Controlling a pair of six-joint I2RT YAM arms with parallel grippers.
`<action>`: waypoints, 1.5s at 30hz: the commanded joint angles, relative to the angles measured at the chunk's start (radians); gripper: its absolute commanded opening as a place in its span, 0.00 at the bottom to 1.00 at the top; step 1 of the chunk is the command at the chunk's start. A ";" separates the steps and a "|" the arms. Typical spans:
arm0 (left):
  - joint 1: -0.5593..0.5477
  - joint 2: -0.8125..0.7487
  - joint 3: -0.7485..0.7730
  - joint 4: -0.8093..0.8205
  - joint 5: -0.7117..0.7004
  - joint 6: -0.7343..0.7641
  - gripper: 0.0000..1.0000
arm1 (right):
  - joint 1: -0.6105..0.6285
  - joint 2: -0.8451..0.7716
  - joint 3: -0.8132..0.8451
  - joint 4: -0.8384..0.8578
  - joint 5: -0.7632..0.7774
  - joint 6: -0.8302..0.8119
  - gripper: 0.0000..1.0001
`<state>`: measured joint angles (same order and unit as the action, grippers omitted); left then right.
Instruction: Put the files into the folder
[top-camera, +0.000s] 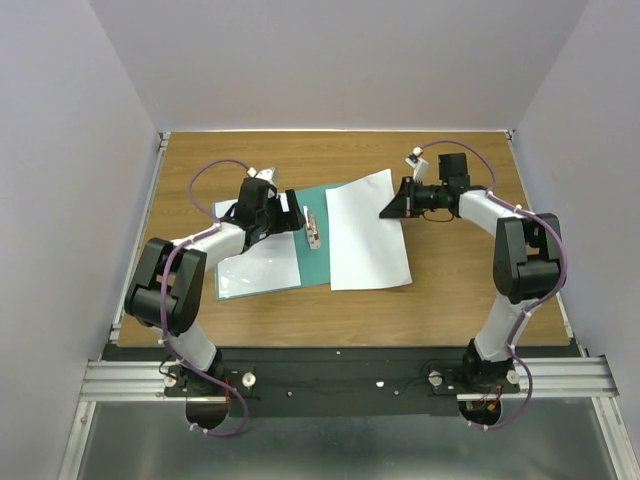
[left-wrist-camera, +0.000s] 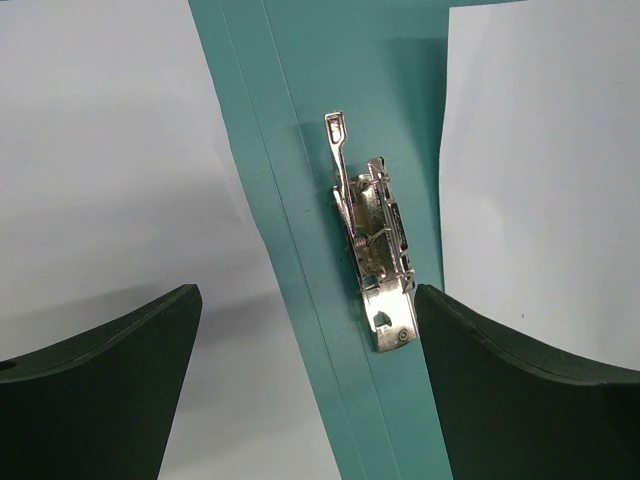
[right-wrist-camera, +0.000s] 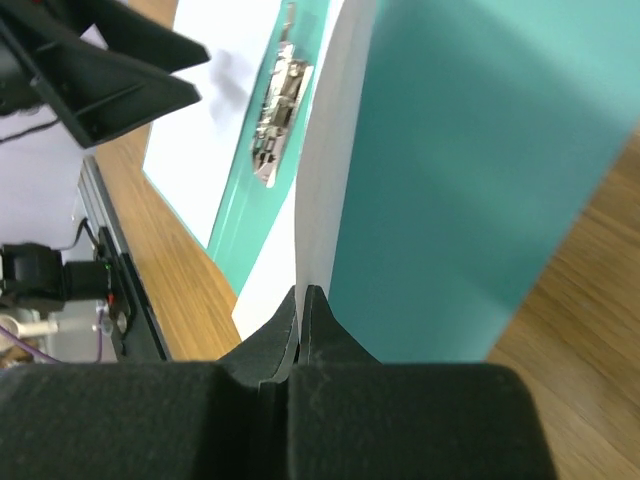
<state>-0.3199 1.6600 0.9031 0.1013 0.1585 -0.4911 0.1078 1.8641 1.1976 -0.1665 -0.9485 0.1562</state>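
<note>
folder (top-camera: 335, 192): it lies open and flat in the middle of the top view, with its spine running up and down the frame. Paper covers most of it.
metal clip (left-wrist-camera: 372, 250): it sits on the bare teal strip beside the spine. No sheet is under it.
left sheet (top-camera: 262, 262): it rests flat on the left half of the folder, at the lower left of centre.
right sheet (top-camera: 365, 235): it lies over the right half, slightly turned, and its right edge is lifted.
right gripper (top-camera: 385, 211): it is clenched on the right edge of the right sheet. In the wrist view the teal cover lies flat below the pinch, and only the paper is caught.
left gripper (left-wrist-camera: 310, 400): it is released with the jaws wide. It hovers above the spine near the metal clip and holds nothing.
table (top-camera: 450, 290): brown wood shows around the folder on every side.
done so far: the folder is open and both sheets are on it, one on each half.
left to do: by my judgement, the sheets must be squared inside the covers and the cover must be closed over them.
</note>
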 joint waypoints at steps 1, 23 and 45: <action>0.007 0.017 0.014 0.038 0.030 -0.001 0.97 | 0.023 -0.010 0.002 0.007 0.019 -0.064 0.01; 0.007 0.044 0.000 0.072 0.067 -0.009 0.97 | 0.067 0.076 0.046 0.142 0.031 0.089 0.01; 0.007 0.086 0.023 0.095 0.107 0.008 0.97 | 0.072 0.211 0.200 0.098 -0.029 0.094 0.01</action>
<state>-0.3199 1.7271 0.9031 0.1658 0.2363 -0.4976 0.1711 2.0327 1.3373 -0.0299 -0.9379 0.2787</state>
